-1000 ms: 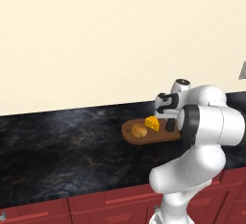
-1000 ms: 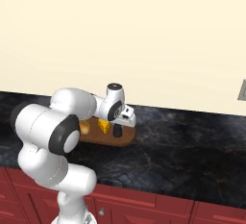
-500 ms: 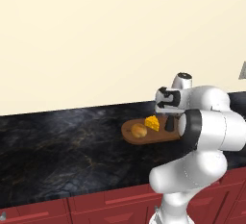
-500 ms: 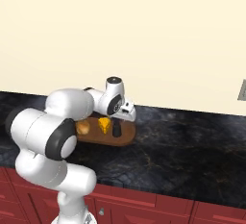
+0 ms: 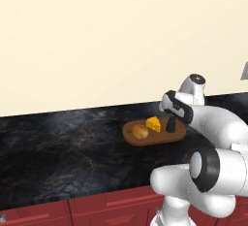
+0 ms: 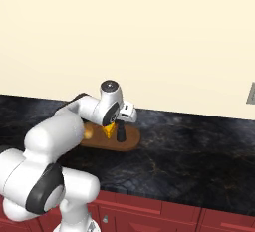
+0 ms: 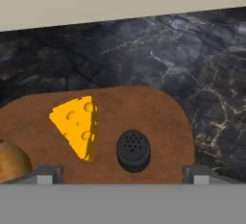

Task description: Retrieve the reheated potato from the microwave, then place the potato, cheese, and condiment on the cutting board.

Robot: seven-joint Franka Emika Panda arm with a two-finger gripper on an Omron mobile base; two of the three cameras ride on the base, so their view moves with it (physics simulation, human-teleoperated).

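Potato (image 5: pixel 140 132) sits on the left part of the cutting board (image 5: pixel 177 133), round and golden-brown. Next to it, in the middle, rests the yellow cheese (image 5: pixel 153 123) with its little holes. To the right of the cheese stands a small dark shaker (image 5: pixel 170 124), which looks like the condiment. All three are on the brown board, and the board lies on the dark stone surface (image 5: pixel 63 147) near the wall.

The tool (image 7: pixel 123 172) hangs above the shaker. In the hand view its two tips are far apart, one on each side, and nothing is between them. So it holds nothing.

The task looks just about done. The potato is out, and the potato, the cheese and the shaker are all on the board. Nothing seems left to carry. The arm may only need to lift away without bumping the shaker over.
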